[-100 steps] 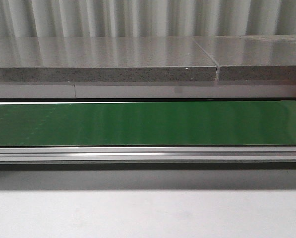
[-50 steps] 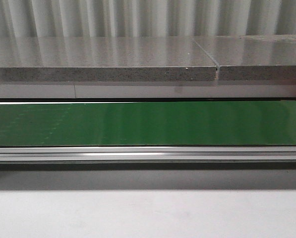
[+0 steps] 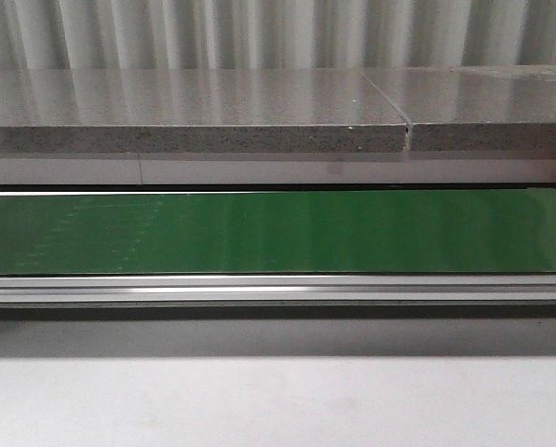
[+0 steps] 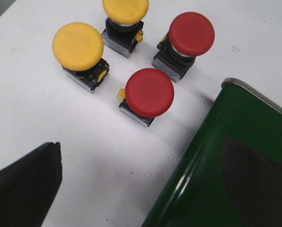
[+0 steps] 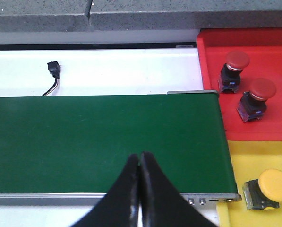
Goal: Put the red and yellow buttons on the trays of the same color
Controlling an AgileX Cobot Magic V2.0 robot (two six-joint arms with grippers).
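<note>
— Fingers first. What have I got?

— My right gripper (image 5: pixel 140 163) has its tips pressed together, grasping nothing, hanging over the green belt (image 5: pixel 103 142). My left gripper (image 4: pixel 145 179) is spread wide and empty.

— And the buttons?

— Below my left wrist, two yellow buttons (image 4: pixel 78 46) and two red buttons (image 4: pixel 149 92) stand caps-up on the white table (image 4: pixel 37 118), beside the belt's end. By the right wrist, two red ones sit upright in the red tray (image 5: pixel 273 61), one yellow in the yellow tray (image 5: pixel 259 161).
</note>
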